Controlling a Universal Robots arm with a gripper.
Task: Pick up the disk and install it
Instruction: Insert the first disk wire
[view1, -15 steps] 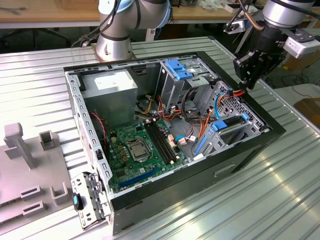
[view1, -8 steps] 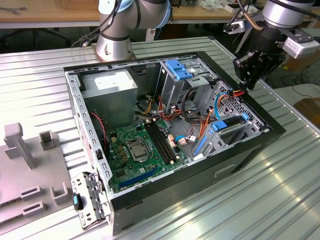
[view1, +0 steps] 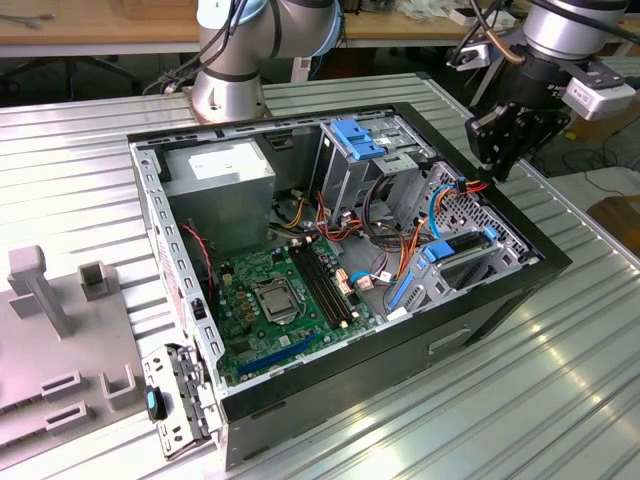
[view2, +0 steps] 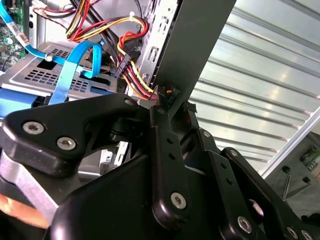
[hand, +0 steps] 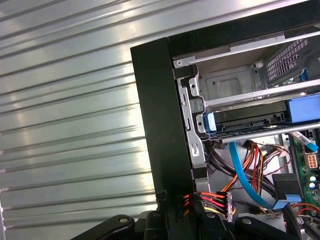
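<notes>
Gripper hangs upper right over the case wall, beside the cables; it's partly open. Disk sits in the drive cage, centre-right. I'd guess it's the approach, and reaching in is for grasping those cables.

Robotics lab: robot arm, opened computer case, ribbed metal worktable.

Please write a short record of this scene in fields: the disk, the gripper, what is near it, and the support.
disk: lies in the drive bay of the open computer case, blue carrier frame showing
gripper: at the case's side wall, apart from the disk
near gripper: red, yellow and orange cable bundle
support: ribbed metal table
</notes>
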